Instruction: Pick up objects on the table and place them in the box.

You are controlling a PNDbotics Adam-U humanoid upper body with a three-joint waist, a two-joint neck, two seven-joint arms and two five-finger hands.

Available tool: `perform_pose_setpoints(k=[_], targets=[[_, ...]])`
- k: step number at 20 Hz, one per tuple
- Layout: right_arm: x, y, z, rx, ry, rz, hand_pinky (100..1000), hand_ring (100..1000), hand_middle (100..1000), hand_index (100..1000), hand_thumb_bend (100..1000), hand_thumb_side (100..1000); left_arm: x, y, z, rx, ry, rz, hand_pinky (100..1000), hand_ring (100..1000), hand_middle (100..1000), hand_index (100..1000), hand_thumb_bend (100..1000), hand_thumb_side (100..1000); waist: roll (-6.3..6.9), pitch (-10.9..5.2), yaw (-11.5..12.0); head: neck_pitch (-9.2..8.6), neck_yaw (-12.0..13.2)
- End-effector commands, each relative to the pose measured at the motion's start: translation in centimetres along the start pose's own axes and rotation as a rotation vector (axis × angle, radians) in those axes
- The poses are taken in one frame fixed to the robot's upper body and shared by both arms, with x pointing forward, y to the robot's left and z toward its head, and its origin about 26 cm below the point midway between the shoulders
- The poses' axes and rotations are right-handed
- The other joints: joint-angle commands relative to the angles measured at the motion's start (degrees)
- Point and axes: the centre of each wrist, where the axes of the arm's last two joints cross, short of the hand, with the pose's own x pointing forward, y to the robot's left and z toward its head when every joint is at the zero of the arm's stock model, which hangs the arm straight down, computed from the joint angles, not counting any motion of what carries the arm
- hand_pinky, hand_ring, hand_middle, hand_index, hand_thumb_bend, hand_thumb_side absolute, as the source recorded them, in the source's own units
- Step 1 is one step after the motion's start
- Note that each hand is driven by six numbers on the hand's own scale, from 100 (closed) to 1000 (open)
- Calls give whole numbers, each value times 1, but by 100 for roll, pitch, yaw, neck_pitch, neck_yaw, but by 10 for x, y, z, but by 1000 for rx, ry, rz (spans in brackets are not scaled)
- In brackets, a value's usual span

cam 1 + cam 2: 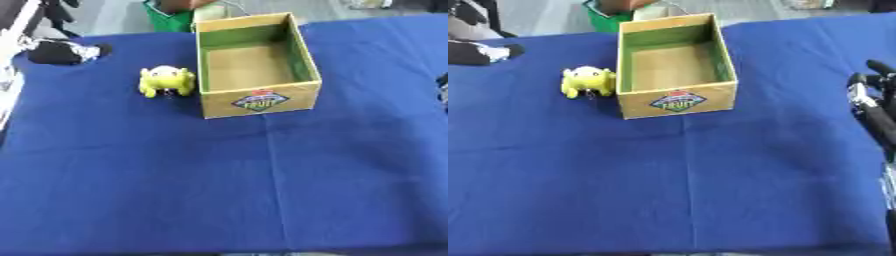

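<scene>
Box [258, 102] stands just beside yellow toy [166, 80]; black-and-white left hand well apart.

The box [256, 60] carries a label [259, 100] on its near wall (red, green and blue); its lettering reads 'FRUIT'.

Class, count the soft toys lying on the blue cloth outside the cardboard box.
1: a yellow toy just left of the box. The box looks empty.
</scene>
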Motion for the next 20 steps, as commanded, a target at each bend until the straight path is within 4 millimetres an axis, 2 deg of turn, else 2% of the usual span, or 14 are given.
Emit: perform_pose_setpoints(k=[1,9,15,16,20], targets=[[4,-4,-3,5,-17,10,747,895,654,909,100,548,-8,12,-13,-71,1,-121,655,624,683,781,707,183,-6,-117,-25,19,28],[3,-1,-2,19,-13,6,747,895,654,909,100,548,-5,-13,-46,-234,-27,-202,671,633,685,777,719,150,-8,-152,-135,44,37],[3,0,-2,27,-14,3,747,895,654,909,100,551,-4,-32,-53,-382,-73,-234,692,653,705,788,725,119,9,-148,-206,40,56],[3,0,-2,28,-14,2,747,895,654,909,100,548,-4,-35,-54,-400,-80,-242,695,658,703,789,695,115,10,-147,-216,37,57],[3,1,-2,29,-14,0,747,895,654,909,100,548,0,-42,-56,-425,-102,-263,699,665,705,788,685,102,12,-141,-250,29,64]])
